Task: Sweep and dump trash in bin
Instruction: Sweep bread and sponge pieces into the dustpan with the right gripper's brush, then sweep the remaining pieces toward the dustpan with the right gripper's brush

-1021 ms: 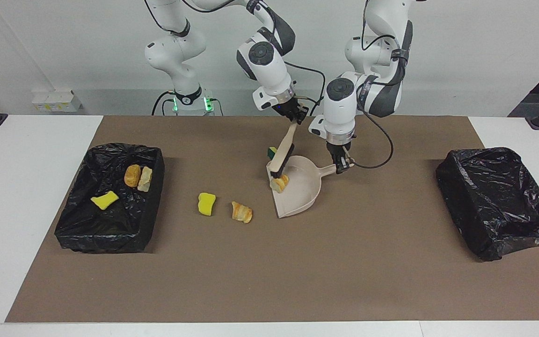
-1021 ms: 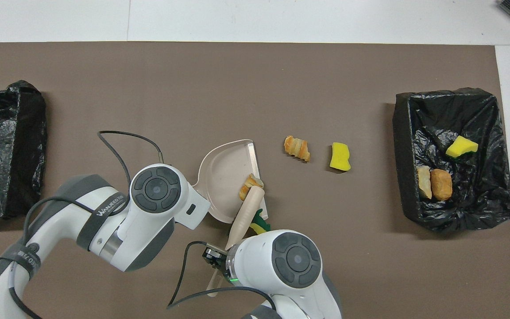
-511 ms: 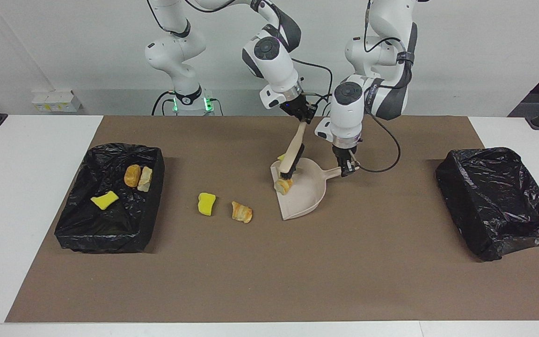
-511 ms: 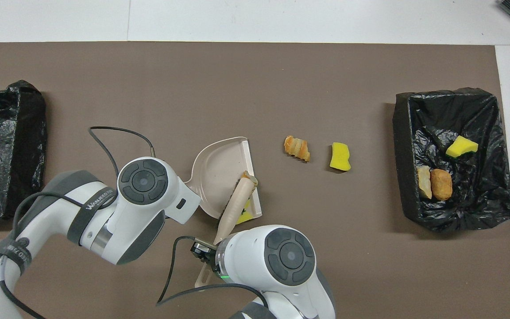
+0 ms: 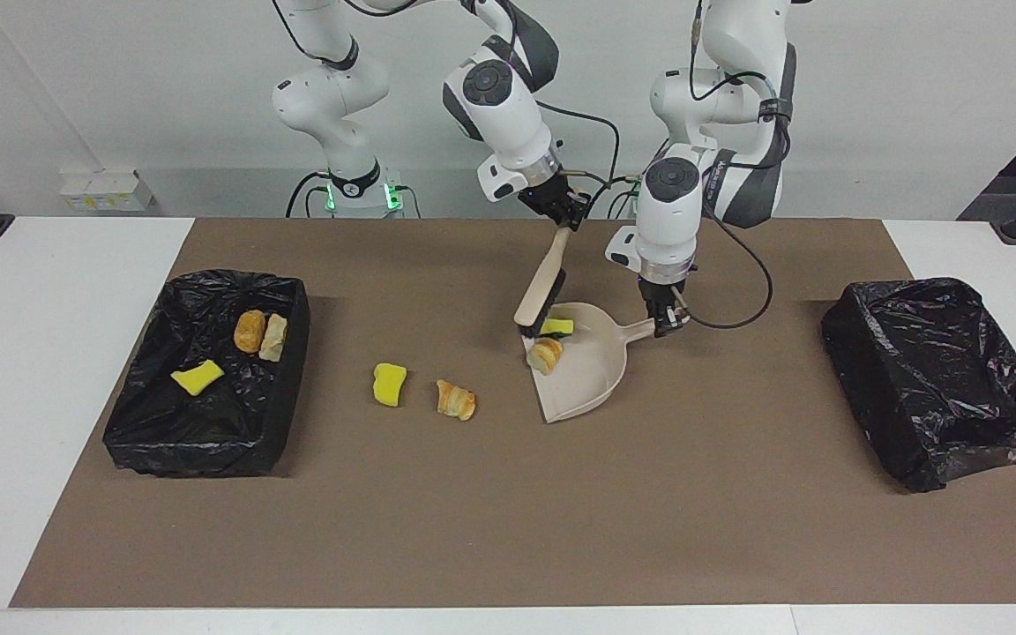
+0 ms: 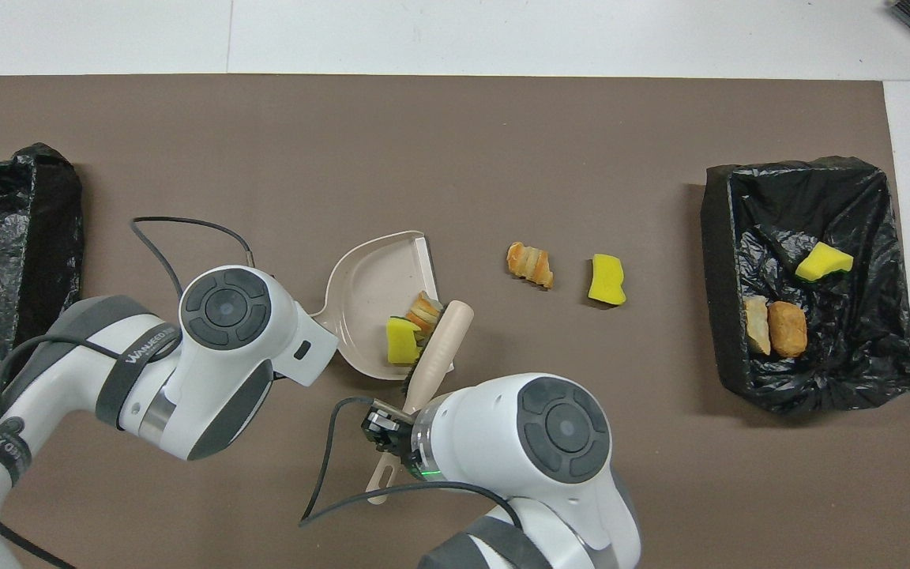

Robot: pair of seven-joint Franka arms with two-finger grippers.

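Brown mat (image 5: 508, 529) over a white surface (image 5: 58, 353), with two black-lined bins, one at each end.

Left pincer (image 5: 668, 323) clenched on the handle of a beige dustpan (image 5: 592, 370) near the middle of the mat, pan mouth turned toward the right arm's end. Right pincer (image 5: 566, 214) clenched on the handle of a beige brush (image 5: 541, 291), held slanted, dark bristles down at the pan's mouth edge.

Inside the dustpan, by its mouth: a green-backed yellow sponge chunk (image 6: 402, 341) and a golden croissant piece (image 6: 426, 310), side by side and touching the bristles.

Loose on the mat, between the dustpan and the bin at the right arm's end: another croissant piece (image 5: 456, 399) just beside the pan's mouth, then a yellow sponge chunk (image 5: 390, 384) a little closer to that bin.

In the bin at the right arm's end (image 5: 208, 441): a yellow sponge chunk (image 5: 197, 377), a brown bread piece (image 5: 250, 331) and a paler bread piece (image 5: 274, 337), the two bread pieces touching.

Bin at the left arm's end (image 5: 940, 379): contents not visible in either view.
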